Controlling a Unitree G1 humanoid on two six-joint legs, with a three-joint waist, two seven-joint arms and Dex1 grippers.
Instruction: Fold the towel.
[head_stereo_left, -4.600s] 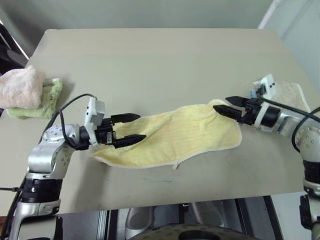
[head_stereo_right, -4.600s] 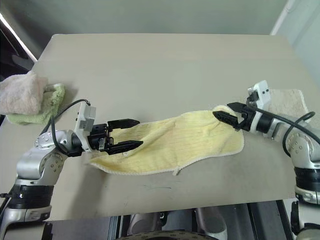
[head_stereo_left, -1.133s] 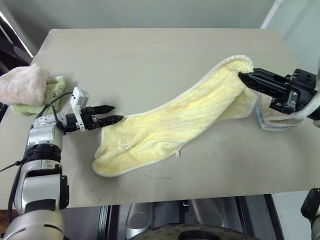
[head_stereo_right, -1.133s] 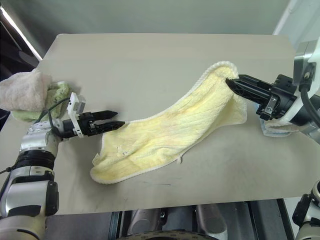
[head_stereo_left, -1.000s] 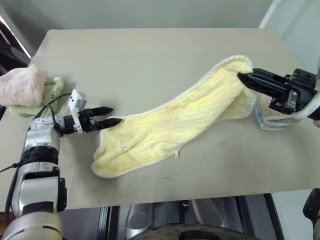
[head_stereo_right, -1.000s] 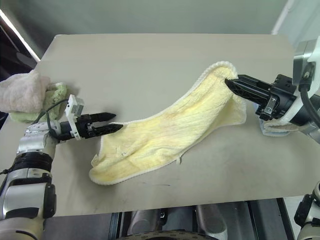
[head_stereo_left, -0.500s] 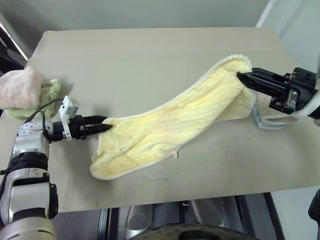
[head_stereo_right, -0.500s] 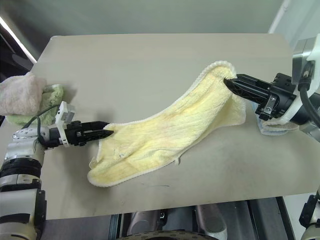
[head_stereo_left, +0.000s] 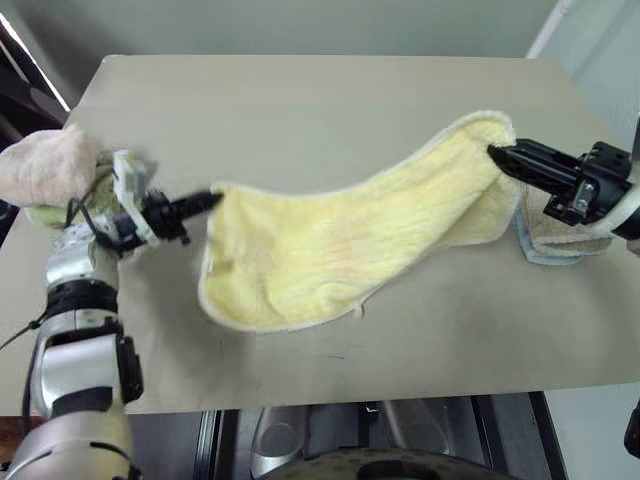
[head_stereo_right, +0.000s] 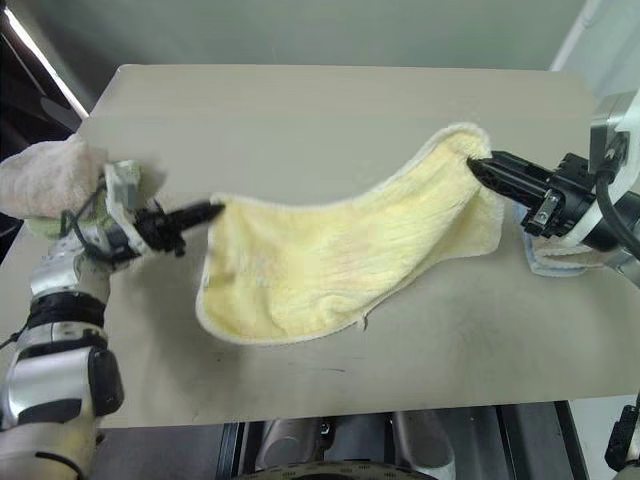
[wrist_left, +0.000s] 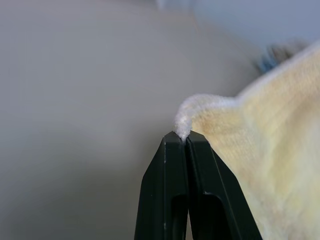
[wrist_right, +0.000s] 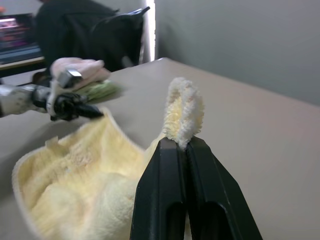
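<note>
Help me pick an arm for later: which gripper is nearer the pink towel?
Left. The left gripper holds the yellow towel just beside the pink towel; the right gripper is across the table.

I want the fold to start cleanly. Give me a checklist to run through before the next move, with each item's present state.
1. Left claw shut on a corner of the yellow towel: ok.
2. Right claw shut on the towel's opposite end: ok.
3. Towel's top edge lifted and stretched between the claws: ok, though it sags in the middle.
4. Towel's lower edge off the table: not ok, it rests there.
5. Beige towel clear of the yellow towel: cannot tell, they lie close.
6. Pink towel and green towel away from the fold area: ok.
</note>
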